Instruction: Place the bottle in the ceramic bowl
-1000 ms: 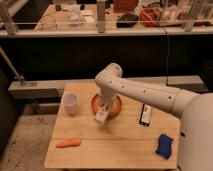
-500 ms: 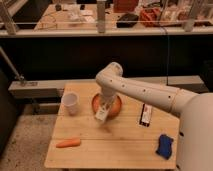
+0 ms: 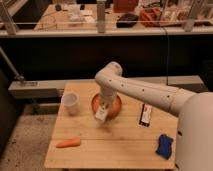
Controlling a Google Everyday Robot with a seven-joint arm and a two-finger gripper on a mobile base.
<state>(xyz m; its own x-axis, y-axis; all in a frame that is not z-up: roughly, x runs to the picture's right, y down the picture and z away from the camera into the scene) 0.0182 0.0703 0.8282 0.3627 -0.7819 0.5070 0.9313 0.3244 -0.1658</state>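
Gripper (image 3: 103, 111) of mine hangs over the front-left rim of the ceramic bowl (image 3: 114, 106), fingers almost shut, nothing between them. Gripper's white w/ a pale label, tilted, lower end poking past the bowl's near edge, above the table (image 3: 115, 147); can't tell if it touches the rim. Bowl is orange-terracotta, round, shallow, mid-back of the tabletop. White cup (image 3: 70, 103) stands upright just left of the bowl, apart from it. Carrot (image 3: 68, 143) lies near the front-left corner, well apart from the rest. Dark rectangular packet (image 3: 146, 114) lies right of the bowl; blue crumpled thing (image 3: 164, 145) sits near the front-right edge. Table is light wood. Behind it a low grey ledge (image 3: 35, 87), then a dark wall w/ a cluttered counter (image 3: 75, 17) above.
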